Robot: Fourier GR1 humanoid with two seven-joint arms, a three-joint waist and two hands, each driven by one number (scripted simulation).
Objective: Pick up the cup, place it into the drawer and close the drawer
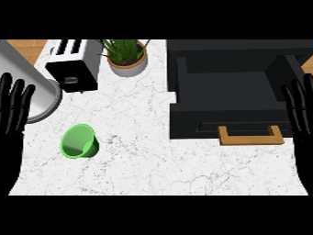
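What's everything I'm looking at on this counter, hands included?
cup: one, green, standing upright, front left of the counter
drawer: one, black, pulled open, right side, with a tan handle at its front
toaster: one, black and white, back left
potted plant: one, green leaves in a pale pot, back middle
round appliance: one, white-grey, far left, partly hidden
counter: one, white marble
left hand: one, black, open, left edge
right hand: one, black, open, right edge
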